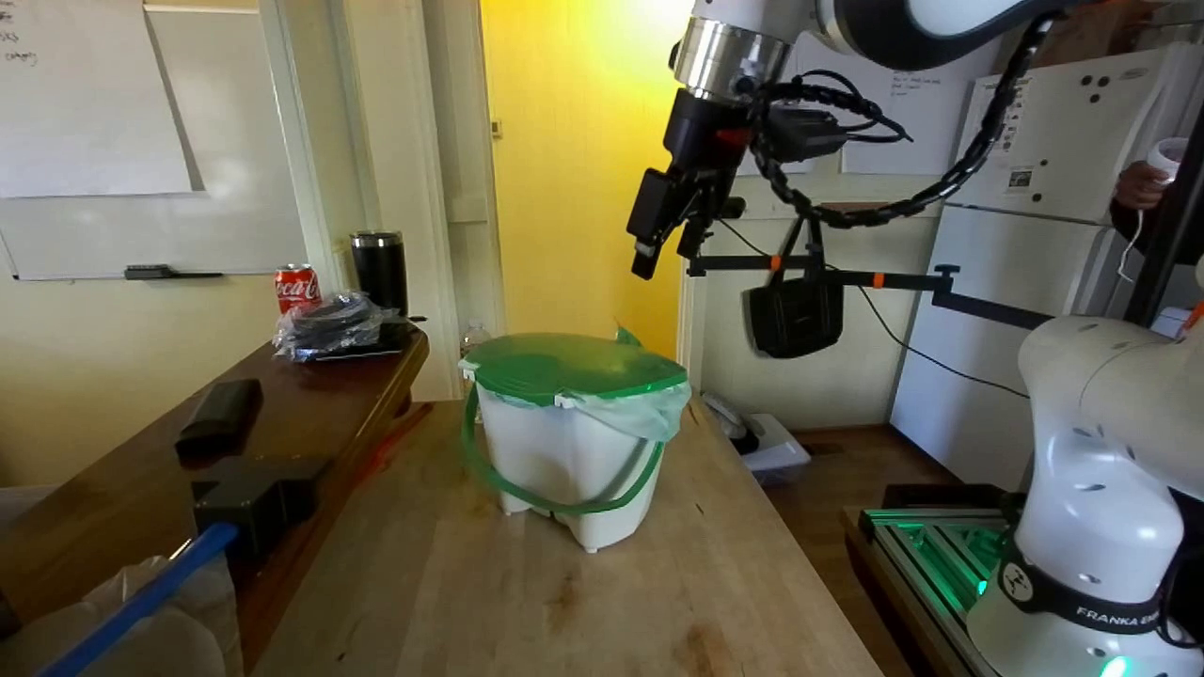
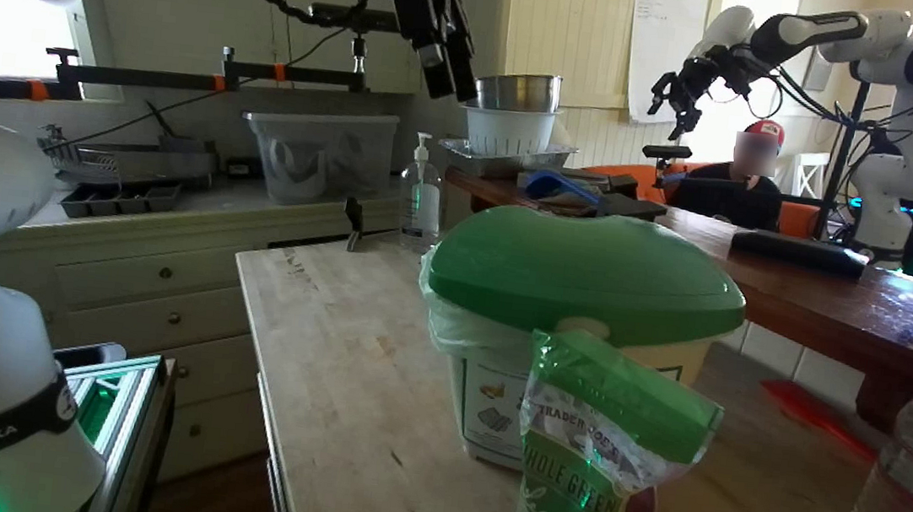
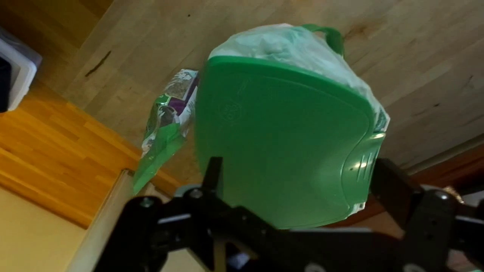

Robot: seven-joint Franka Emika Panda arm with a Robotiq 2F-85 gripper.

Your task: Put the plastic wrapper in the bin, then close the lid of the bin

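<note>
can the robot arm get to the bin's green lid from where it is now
Probably yes: the gripper hangs open, higher than the lid, and the views show nothing standing between them.

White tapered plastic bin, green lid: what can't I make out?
Inside of the white tapered plastic bin: hidden under its glossy green plastic lid in every view.
Lid's lower left corner, wrist view: behind the black two-fingered gripper.
Bin's near side in an exterior view: partly behind the green printed plastic bag; print on the bin's label too small.
</note>
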